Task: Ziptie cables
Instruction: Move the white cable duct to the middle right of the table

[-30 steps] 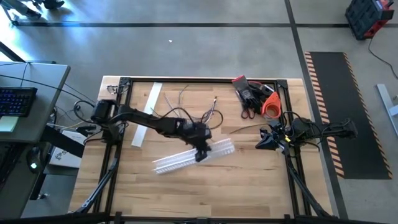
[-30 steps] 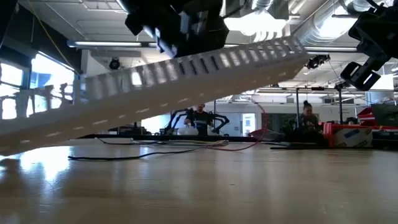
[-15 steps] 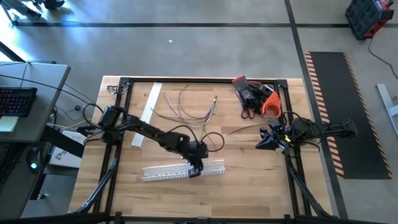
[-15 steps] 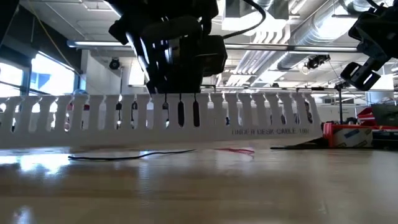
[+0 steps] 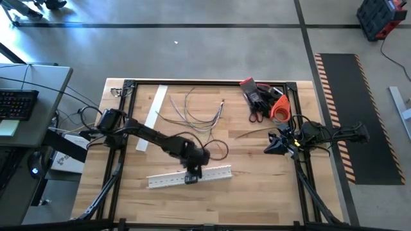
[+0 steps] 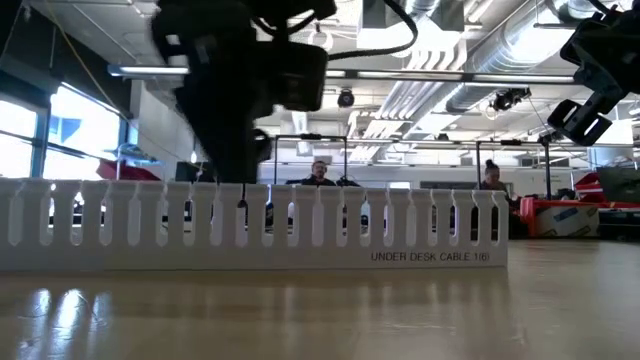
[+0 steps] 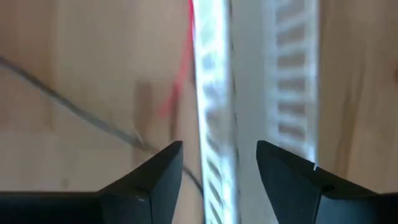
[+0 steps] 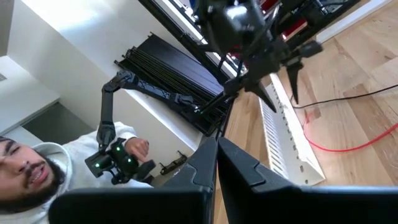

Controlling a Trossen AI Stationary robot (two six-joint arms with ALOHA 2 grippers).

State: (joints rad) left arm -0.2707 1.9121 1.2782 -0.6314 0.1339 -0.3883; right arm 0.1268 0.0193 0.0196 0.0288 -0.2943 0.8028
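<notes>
The cables [image 5: 200,113], a loose bunch of thin grey and brownish wires, lie on the table's far middle, away from both grippers. A white slotted channel [image 5: 189,177] stands on its base near the table's middle [image 6: 250,230]. My left gripper [image 5: 191,176] points down over the middle of the channel's length. In the left wrist view this gripper [image 7: 219,149] is open, and one slotted wall [image 7: 214,106] runs between its fingers with a gap on each side. My right gripper [image 5: 271,144] waits shut at the table's right edge [image 8: 216,152].
A flat white strip [image 5: 151,118] lies at the far left. A red, black and orange heap of tools [image 5: 263,99] sits at the far right. A thin dark wire loop [image 5: 218,149] and a red wire [image 7: 177,87] lie just beyond the channel. People stand in the room behind.
My left gripper has gone toward the table's near edge and down, tipping steeper, carrying the white channel. The channel was lifted and slanted. It turned level and now stands on the table, closer to the near edge.
</notes>
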